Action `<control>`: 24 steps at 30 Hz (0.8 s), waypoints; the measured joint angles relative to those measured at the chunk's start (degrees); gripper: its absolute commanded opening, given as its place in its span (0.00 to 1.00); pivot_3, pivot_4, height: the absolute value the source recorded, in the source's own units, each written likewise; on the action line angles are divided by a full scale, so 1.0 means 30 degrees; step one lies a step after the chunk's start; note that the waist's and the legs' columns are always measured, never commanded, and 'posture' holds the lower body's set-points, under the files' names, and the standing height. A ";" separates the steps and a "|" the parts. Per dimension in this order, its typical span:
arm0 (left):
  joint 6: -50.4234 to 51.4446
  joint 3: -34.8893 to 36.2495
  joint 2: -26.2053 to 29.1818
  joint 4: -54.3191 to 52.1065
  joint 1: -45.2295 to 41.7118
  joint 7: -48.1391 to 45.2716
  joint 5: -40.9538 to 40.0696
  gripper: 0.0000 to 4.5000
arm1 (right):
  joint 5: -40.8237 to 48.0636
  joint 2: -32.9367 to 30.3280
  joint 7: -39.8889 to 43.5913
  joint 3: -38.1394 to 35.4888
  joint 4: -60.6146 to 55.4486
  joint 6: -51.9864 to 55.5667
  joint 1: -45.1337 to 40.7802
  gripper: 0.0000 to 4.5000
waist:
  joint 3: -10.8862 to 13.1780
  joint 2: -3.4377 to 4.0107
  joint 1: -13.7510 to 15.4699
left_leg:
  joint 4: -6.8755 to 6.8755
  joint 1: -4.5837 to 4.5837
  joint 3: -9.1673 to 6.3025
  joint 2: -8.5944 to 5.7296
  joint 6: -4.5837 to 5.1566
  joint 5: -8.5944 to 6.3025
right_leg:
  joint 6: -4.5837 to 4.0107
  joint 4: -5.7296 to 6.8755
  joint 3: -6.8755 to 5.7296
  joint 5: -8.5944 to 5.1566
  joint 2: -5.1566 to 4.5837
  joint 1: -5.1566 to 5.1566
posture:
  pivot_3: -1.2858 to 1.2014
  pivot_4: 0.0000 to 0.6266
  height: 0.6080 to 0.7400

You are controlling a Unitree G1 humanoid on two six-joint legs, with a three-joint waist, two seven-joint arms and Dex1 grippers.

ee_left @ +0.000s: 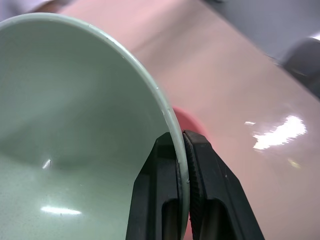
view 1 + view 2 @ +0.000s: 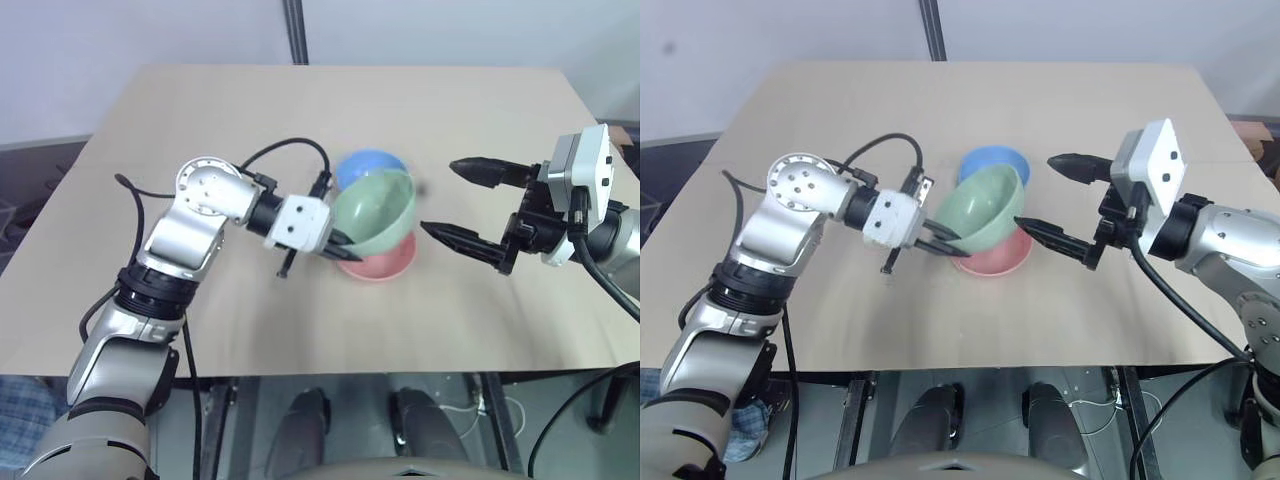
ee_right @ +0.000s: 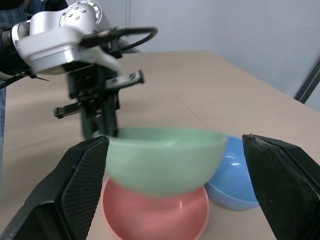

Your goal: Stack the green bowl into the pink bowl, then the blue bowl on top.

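I have the green bowl (image 2: 375, 212) clamped by its rim in my left gripper (image 2: 338, 245), tilted and in the air just above the pink bowl (image 2: 380, 264) — so the first stacking is close but not done, and the blue bowl (image 2: 368, 167) sits on the table (image 2: 200, 110) just behind the pink bowl, not yet handled. My right gripper (image 2: 462, 204) hangs empty with its fingers wide apart, near the pink bowl on its right side. The pink bowl stands near the middle of the table, far from every edge, with bare tabletop on every side but the back, where the blue bowl is — my only tight spot is the right fingers near the green rim.
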 measured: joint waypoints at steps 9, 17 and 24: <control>-0.1104 0.0057 -0.0507 0.0688 -0.0141 -0.0156 0.0033 0.95 | 0.0006 -0.0255 -0.0193 -0.0039 -0.0022 -0.0007 0.0246 1.00 | 0.0000 0.0000 0.0018 | 0.0043 -0.0019 -0.0014 -0.0001 0.0001 -0.0001 | 0.0002 0.0008 -0.0015 0.0000 0.0002 0.0001 | 0.52 0.24 1.00; 0.0922 0.1156 -0.0614 0.1184 -0.0152 0.0243 -0.1797 0.99 | -0.0061 -0.0508 -0.0059 -0.0022 -0.0013 -0.0088 0.0307 1.00 | 0.0000 0.0001 -0.0019 | 0.0057 -0.0021 -0.0020 0.0006 0.0002 -0.0001 | 0.0003 0.0013 -0.0019 0.0000 0.0007 0.0000 | 0.52 0.24 1.00; 0.8820 0.5542 -0.0298 0.1698 0.0219 0.2901 -0.6967 0.99 | -0.2192 -0.0694 -0.0145 0.1387 0.1264 -0.0466 -0.0190 1.00 | 0.0001 0.0002 -0.0090 | 0.0078 -0.0019 -0.0029 0.0008 0.0002 -0.0001 | 0.0004 0.0026 -0.0026 -0.0001 0.0010 0.0000 | 0.52 0.24 1.00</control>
